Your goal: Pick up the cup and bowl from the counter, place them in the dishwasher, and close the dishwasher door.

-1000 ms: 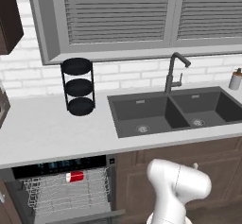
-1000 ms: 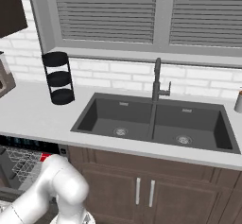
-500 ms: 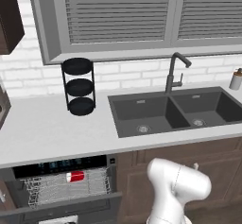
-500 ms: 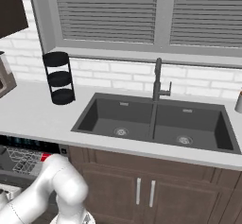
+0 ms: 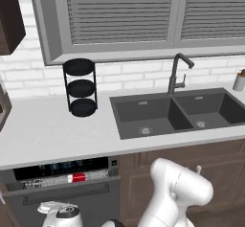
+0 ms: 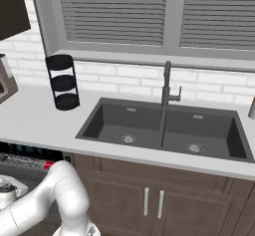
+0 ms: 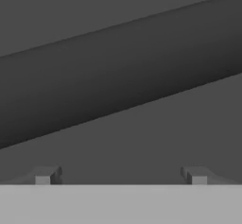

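Observation:
The dishwasher door [image 5: 62, 203] stands nearly upright under the counter [image 5: 52, 135], leaving a narrow gap at its top. Through that gap I see the wire rack and the red cup [image 5: 76, 177], which also shows in the right base view as the cup [image 6: 48, 165] under the black control strip [image 6: 30, 153]. The bowl is hidden. My gripper [image 7: 120, 176] is open, fingertips wide apart, right up against the dark-grey door panel just below its bar handle [image 7: 118, 72]. The white hand [image 5: 60, 212] sits low in front of the door.
A black three-tier stand [image 5: 81, 87] rests on the counter left of the dark double sink [image 5: 177, 113] and its tap [image 5: 177, 73]. Brown cabinet doors [image 6: 149, 200] lie below the sink. A small bottle [image 5: 239, 81] sits at the far right.
The dishwasher door has swung up from half-lowered to almost shut, covering most of the rack. My hand has risen with it, staying against the panel with the fingers open.

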